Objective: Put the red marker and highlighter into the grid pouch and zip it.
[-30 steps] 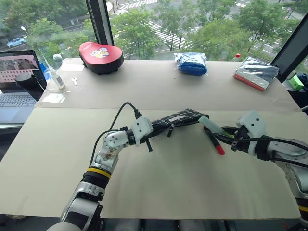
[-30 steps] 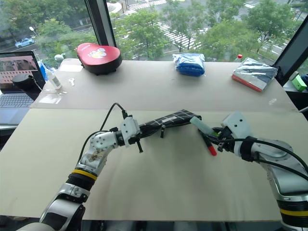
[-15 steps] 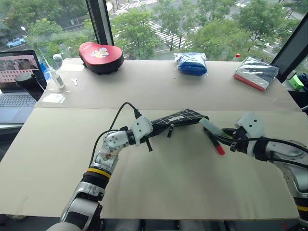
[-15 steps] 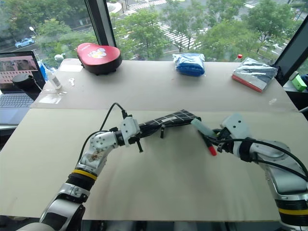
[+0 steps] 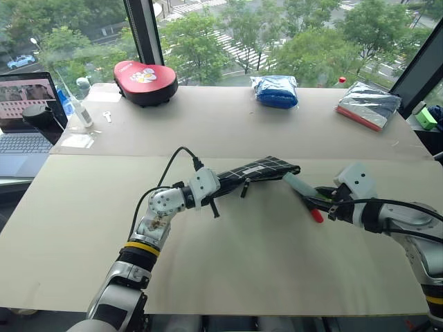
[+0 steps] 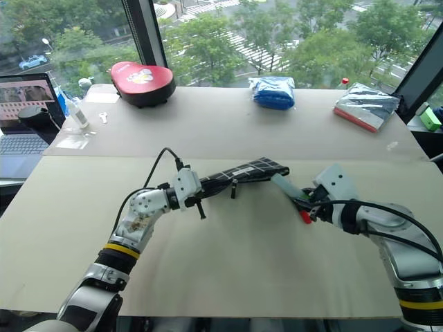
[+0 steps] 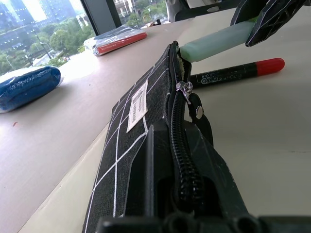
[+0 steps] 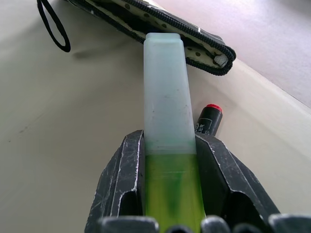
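The grid pouch, black with white lines, hangs just above the table at centre, and my left gripper is shut on its near end. Its zipper is open, with dotted lining showing. My right gripper is shut on the green highlighter. The highlighter's pale cap touches the pouch's open mouth at the far end. The red marker lies on the table just below the highlighter, beside the right gripper.
Along the far edge of the table lie a red heart-shaped case, a blue bag and a silver-and-red packet. A laptop and a small bottle stand at the far left.
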### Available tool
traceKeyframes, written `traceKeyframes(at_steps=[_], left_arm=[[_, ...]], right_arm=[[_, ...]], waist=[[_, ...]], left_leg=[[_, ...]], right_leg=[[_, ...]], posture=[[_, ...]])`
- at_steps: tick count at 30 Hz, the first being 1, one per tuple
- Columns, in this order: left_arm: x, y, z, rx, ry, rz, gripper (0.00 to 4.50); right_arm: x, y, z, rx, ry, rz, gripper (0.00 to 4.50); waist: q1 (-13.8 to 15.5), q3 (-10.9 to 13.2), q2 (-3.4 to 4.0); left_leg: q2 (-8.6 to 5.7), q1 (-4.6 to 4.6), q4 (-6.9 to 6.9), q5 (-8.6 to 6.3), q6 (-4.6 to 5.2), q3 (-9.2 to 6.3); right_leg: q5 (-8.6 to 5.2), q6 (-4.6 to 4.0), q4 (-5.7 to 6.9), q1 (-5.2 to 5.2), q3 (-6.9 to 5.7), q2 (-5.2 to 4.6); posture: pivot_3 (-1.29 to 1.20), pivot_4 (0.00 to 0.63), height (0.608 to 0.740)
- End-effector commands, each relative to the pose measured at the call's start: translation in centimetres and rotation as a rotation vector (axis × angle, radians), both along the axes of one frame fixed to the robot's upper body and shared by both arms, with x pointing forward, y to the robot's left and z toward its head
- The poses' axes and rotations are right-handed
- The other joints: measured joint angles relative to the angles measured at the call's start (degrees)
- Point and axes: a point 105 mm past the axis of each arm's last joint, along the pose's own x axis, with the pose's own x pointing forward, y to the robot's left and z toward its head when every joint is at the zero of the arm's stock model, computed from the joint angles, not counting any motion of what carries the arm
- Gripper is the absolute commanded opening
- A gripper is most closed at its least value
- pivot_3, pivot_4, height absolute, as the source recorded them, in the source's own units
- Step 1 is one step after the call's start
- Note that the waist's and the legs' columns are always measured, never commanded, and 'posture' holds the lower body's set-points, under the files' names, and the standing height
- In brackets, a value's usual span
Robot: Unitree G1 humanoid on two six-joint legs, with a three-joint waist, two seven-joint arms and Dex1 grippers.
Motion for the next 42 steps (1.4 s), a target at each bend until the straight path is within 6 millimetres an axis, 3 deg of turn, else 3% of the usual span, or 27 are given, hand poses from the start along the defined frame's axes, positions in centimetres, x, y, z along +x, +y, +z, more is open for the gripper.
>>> traceKeyframes(at_steps=[1,7,11,17,21,29,30,32,36,39,42], left_arm=[[-0.5,-0.7,1.2,-0.008,-0.053,-0.048,0.0],[-1.5,-0.9,0.5,0.033,-0.06,-0.098,0.0],[-1.5,-0.9,0.5,0.031,-0.059,-0.1,0.0],[-1.4,-0.9,0.7,0.025,-0.056,-0.101,0.0],[-1.3,-1.0,0.9,0.012,-0.054,-0.098,0.0],[-1.3,-0.7,1.0,0.002,-0.052,-0.088,0.0],[-1.3,-0.7,1.0,0.002,-0.053,-0.086,0.0],[-1.2,-0.6,1.0,0.001,-0.055,-0.08,0.0],[-1.2,-0.4,1.0,0.003,-0.054,-0.072,0.0],[-1.0,-0.3,0.9,0.01,-0.054,-0.064,0.0],[-1.0,-0.3,0.8,0.009,-0.052,-0.059,0.0]], right_arm=[[0.8,0.3,1.1,-0.039,-0.054,0.014,1.07],[1.6,1.4,1.0,-0.095,-0.054,0.075,1.07],[1.3,2.2,0.3,-0.22,-0.066,0.166,1.07],[1.7,5.0,-0.1,-0.436,-0.176,0.356,1.07],[2.9,7.2,0.5,-0.519,-0.301,0.425,1.07],[3.4,11.7,1.7,-0.433,-0.479,0.529,1.07],[3.4,11.8,1.9,-0.408,-0.476,0.525,1.07],[3.3,11.4,1.8,-0.367,-0.441,0.508,2.11],[4.2,9.8,2.1,-0.375,-0.424,0.441,3.36],[4.3,8.4,3.4,-0.29,-0.415,0.396,3.36],[3.6,6.5,5.2,-0.084,-0.326,0.334,3.36]], waist=[[0.0,0.0,0.0],[-0.1,0.0,0.01],[0.0,0.0,0.01],[-0.2,0.0,0.02],[-0.3,0.0,0.02],[-0.1,0.0,0.02],[-0.1,0.0,0.02],[-0.1,0.0,0.03],[-0.1,0.0,0.03],[-0.1,0.0,0.03],[0.0,0.0,0.03]], left_leg=[[0.0,0.0,0.0,0.0,0.0,0.0],[0.0,-0.01,-0.01,0.0,0.0,0.0],[0.0,-0.02,-0.01,0.0,0.0,0.0],[-0.01,-0.02,0.0,0.02,-0.03,0.01],[-0.01,-0.02,-0.02,0.09,-0.15,0.02],[-0.04,-0.03,-0.02,0.17,-0.29,0.01],[-0.05,-0.03,-0.02,0.17,-0.29,0.01],[-0.05,-0.04,-0.02,0.17,-0.29,0.01],[-0.05,-0.04,-0.02,0.16,-0.28,0.01],[-0.05,-0.04,-0.02,0.15,-0.26,0.01],[-0.03,-0.04,-0.02,0.12,-0.2,0.0]], right_leg=[[0.0,0.0,0.0,-0.01,0.0,0.0],[0.0,0.0,0.0,-0.03,0.0,0.0],[0.0,0.0,0.0,-0.04,-0.01,0.0],[0.0,0.0,0.0,-0.05,-0.03,0.0],[0.0,0.0,0.01,-0.08,-0.03,0.0],[0.0,-0.01,0.01,-0.1,-0.05,0.01],[0.0,-0.01,0.01,-0.1,-0.05,0.01],[0.01,-0.01,0.02,-0.1,-0.05,0.0],[0.01,-0.01,0.02,-0.1,-0.05,0.0],[0.01,-0.01,0.02,-0.1,-0.05,0.01],[0.01,-0.01,0.01,-0.09,-0.05,0.01]], posture=[[0.0,0.15,0.74],[0.0,0.15,0.74],[0.0,0.15,0.74],[0.0,0.15,0.74],[0.0,0.15,0.74],[0.0,0.15,0.74],[0.0,0.15,0.74],[0.0,0.15,0.74],[0.0,0.15,0.74],[0.0,0.15,0.74],[0.0,0.15,0.74]])
